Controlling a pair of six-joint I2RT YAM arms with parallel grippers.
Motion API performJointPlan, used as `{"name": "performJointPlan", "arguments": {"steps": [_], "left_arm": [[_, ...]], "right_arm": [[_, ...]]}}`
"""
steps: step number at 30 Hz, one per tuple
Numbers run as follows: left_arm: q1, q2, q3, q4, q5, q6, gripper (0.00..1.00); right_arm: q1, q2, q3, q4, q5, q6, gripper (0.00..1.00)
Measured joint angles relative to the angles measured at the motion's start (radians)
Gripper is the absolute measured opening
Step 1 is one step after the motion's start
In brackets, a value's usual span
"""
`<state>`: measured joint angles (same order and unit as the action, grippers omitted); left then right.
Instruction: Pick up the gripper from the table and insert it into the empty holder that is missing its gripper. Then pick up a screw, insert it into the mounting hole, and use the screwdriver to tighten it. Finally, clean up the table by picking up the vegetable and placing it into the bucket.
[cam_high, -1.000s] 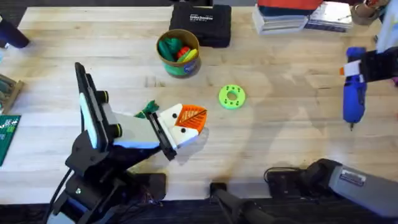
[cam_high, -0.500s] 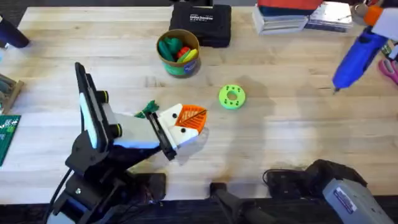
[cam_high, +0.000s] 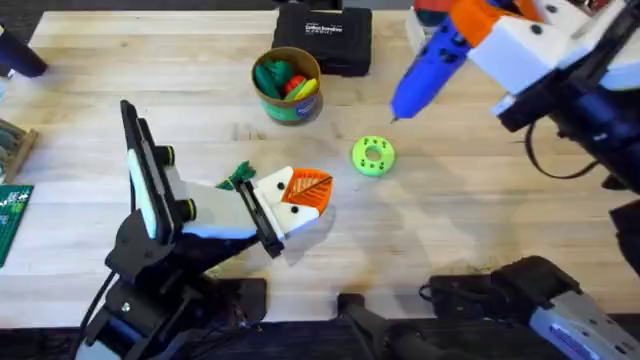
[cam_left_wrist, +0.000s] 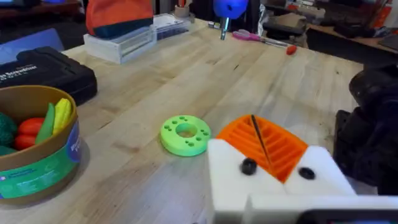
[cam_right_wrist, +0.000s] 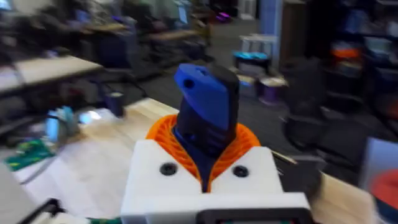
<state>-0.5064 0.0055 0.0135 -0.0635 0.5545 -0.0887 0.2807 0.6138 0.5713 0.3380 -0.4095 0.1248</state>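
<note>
Swung inward, right gripper (cam_high: 478, 22) clamps screwdriver (cam_high: 424, 62) — left gripper (cam_high: 303, 191) closed, empty.

Legible text on the black case.

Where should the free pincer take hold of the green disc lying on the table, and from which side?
The green disc lies flat on the table, low and round, so the rim is the part to grip: come from straight above and close on two opposite edges. Nothing stands beside it. The left pincer is nearest; the right pincer is shut on the screwdriver.
</note>
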Motion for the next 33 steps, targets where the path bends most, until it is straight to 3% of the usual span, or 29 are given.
{"name": "performJointPlan", "arguments": {"steps": [5,6,12,20,33], "left_arm": [[0.000,0.000,0.000,0.000,0.000,0.000,0.011],[0.000,0.000,0.000,0.000,0.000,0.000,0.011],[0.000,0.000,0.000,0.000,0.000,0.000,0.011],[0.000,0.000,0.000,0.000,0.000,0.000,0.011],[0.000,0.000,0.000,0.000,0.000,0.000,0.011]], "right_arm": [[0.183,0.088,0.000,0.156,0.000,0.026,0.028],[0.288,0.163,0.000,0.260,-0.001,0.033,0.028],[0.438,0.311,0.000,0.468,-0.004,0.040,0.028],[0.514,0.418,0.000,0.597,-0.007,0.041,0.028],[0.537,0.420,0.000,0.601,-0.058,0.041,0.028]]}}
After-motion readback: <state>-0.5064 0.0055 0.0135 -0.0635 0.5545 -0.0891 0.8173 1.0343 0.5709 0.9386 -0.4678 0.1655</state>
